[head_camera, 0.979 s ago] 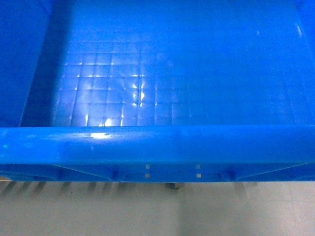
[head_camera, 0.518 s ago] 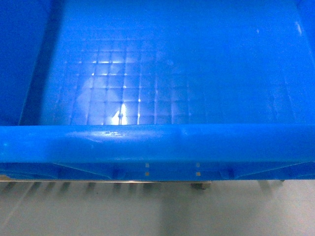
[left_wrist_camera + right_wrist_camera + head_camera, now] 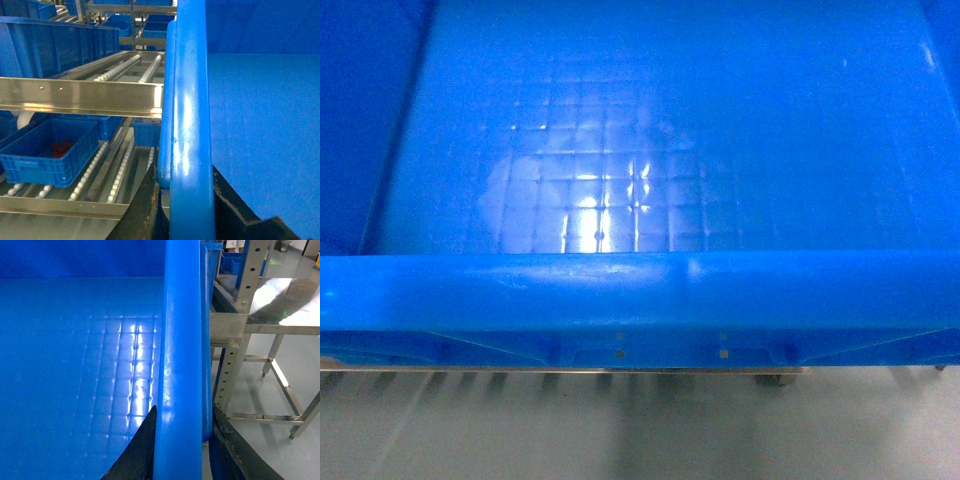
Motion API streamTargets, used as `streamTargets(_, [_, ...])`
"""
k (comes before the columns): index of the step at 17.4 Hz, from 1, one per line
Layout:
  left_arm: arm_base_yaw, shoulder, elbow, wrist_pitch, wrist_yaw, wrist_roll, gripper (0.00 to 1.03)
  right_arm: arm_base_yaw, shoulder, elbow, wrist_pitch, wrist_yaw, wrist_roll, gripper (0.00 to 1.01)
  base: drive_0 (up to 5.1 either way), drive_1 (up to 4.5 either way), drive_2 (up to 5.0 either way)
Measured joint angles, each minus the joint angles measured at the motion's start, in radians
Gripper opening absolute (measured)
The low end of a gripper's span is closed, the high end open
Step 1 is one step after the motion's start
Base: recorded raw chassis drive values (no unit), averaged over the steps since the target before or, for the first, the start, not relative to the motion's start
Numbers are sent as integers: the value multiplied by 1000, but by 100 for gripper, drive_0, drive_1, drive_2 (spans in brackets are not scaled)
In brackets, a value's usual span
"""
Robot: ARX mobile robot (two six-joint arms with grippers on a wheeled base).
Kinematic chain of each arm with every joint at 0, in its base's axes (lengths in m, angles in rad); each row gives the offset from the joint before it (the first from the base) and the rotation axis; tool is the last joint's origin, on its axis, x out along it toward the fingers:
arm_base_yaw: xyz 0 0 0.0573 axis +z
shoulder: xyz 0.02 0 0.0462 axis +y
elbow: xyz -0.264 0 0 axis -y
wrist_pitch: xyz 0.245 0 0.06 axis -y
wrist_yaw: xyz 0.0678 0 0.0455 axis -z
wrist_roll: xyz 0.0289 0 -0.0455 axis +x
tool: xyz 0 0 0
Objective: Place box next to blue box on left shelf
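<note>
Roller tracks of the left shelf (image 3: 127, 67) run beside the blue crate (image 3: 650, 130), with a tall blue box (image 3: 55, 45) on the deck further left. Left gripper (image 3: 187, 220) clamps the crate's left rim. Right gripper (image 3: 182, 450) clamps its right rim, beside a steel table (image 3: 280, 305).
</note>
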State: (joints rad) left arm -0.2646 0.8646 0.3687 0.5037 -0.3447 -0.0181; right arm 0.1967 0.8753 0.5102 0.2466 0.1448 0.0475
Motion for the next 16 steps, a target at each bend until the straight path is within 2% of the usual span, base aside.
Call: streamTargets(16, [0, 0, 0, -6, 1, 0, 17, 0, 0, 0, -3, 0, 0, 21, -498, 240, 240])
